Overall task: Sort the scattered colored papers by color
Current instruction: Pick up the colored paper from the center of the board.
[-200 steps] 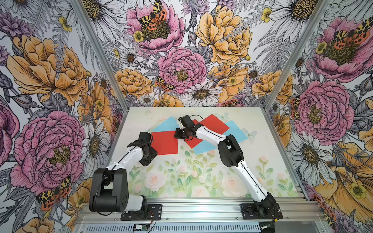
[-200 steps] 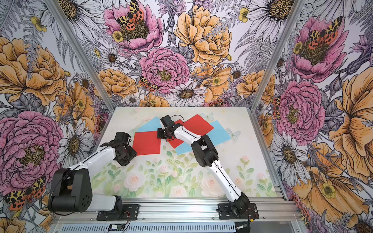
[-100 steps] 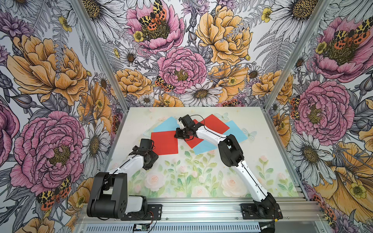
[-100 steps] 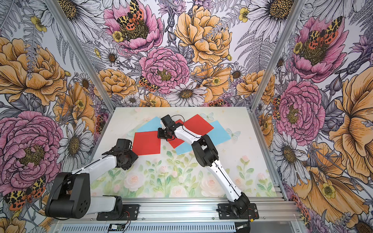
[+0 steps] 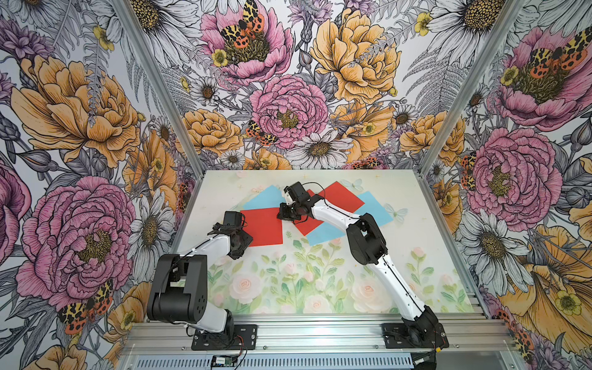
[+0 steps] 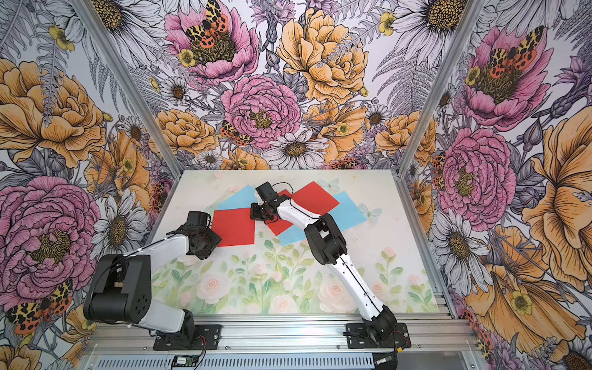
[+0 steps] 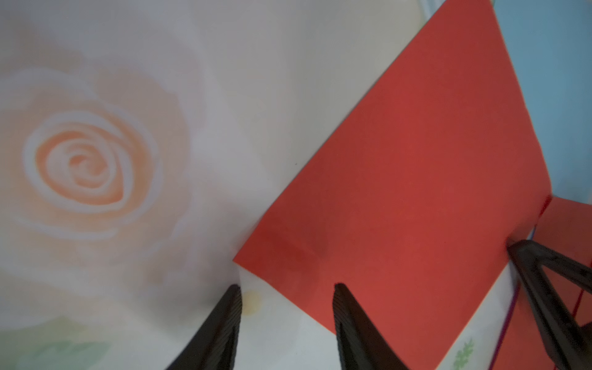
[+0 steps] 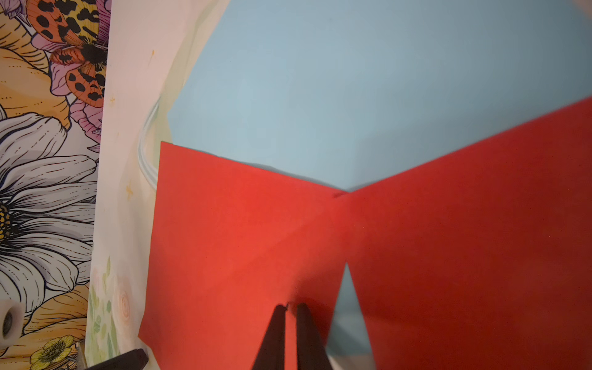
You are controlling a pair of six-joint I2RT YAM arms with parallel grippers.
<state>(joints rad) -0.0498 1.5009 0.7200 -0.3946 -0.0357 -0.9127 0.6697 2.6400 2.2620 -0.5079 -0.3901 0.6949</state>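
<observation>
Left wrist view: left gripper [image 7: 287, 288] fingers stand apart, 1 tip over a red paper [image 7: 416, 179]. Right gripper [image 8: 293, 308] fingers are narrow, pinching that paper's edge.

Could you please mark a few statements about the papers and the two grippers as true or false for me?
1. The left gripper is open. True.
2. The right gripper is wide open. False: its jaws are almost together, with the tips at the near red paper.
3. The near red paper partly covers a blue paper. True.
4. The papers are already sorted into a red pile and a blue pile. False: the colours are mixed, and the far red paper overlaps the right blue paper.
</observation>
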